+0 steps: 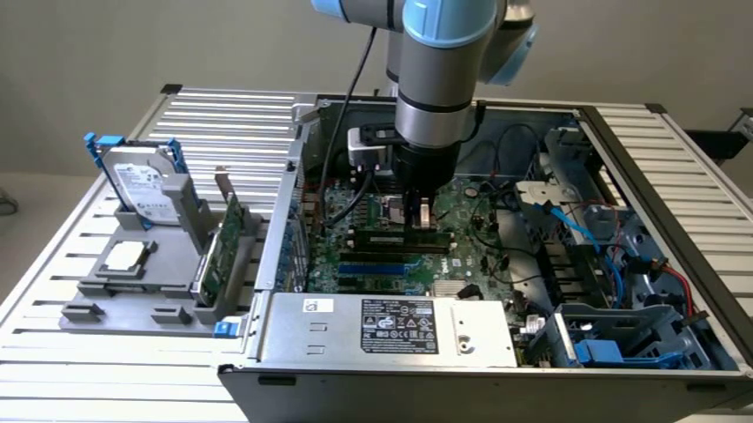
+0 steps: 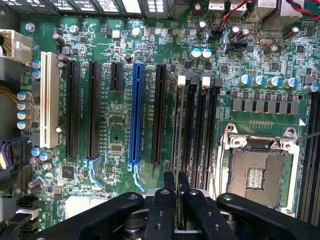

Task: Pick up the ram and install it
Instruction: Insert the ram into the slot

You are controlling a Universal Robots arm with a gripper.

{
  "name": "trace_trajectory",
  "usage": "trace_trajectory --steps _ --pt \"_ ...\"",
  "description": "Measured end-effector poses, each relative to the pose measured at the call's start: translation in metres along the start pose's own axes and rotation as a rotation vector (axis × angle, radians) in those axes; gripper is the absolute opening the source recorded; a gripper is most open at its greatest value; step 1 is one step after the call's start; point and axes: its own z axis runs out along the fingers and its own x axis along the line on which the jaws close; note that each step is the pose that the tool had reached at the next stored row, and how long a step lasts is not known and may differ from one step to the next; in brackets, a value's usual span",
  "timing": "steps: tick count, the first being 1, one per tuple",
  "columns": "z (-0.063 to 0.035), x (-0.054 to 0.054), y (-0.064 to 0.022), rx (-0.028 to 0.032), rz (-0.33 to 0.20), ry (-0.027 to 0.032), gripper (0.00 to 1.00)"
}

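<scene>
Arm vertical, pincer (image 1: 421, 216) clamping ram (image 2: 178, 150) over motherboard (image 2: 115, 165).

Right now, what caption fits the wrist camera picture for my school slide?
The gripper holds the ram edge-on at the memory slots on the motherboard, beside the empty processor socket.

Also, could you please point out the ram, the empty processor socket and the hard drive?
ram (image 2: 178, 160): wrist view, narrow edge.
processor socket (image 2: 257, 175): wrist view, middle of pins.
hard drive (image 1: 141, 187): exterior view, label face.
</scene>
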Motion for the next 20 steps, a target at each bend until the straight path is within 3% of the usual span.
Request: trace_trajectory --steps 20 --pt "0.0005 -0.0008 -0.0001 -0.0004 0.008 0.0004 0.14"
